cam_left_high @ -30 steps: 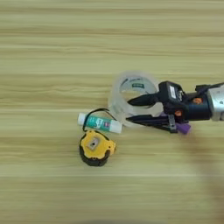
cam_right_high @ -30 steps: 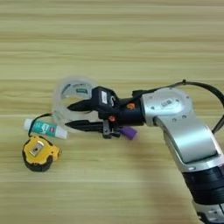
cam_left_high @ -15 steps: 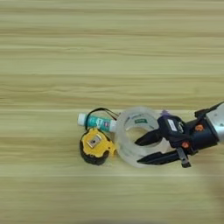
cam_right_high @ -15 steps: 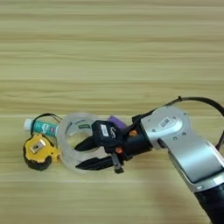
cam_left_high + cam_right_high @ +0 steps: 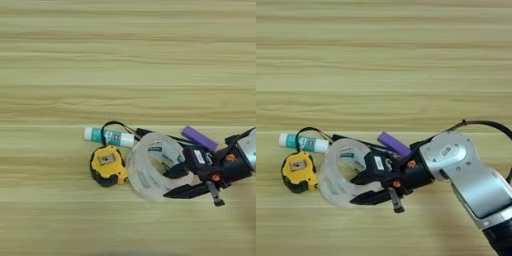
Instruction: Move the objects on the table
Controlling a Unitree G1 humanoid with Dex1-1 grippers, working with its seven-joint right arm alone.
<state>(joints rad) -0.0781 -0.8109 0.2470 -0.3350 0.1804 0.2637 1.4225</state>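
Observation:
My right gripper comes in from the right and is shut on the wide clear tape roll, one black finger inside the ring and one under its lower right wall. The roll is tilted and touches the yellow-black tape measure on its left. The white-green glue stick lies just behind the measure. Behind the roll a thin black pen runs from under the rim. The short purple cylinder lies on the table behind my wrist.
A black wrist loop from the tape measure curls over the glue stick. My silver forearm crosses the lower right corner. All the items crowd together in the lower middle of the table.
The gripper has carried the tape roll toward the near edge and a little right, from behind the glue stick to right beside the tape measure. The glue stick and tape measure have shifted slightly.

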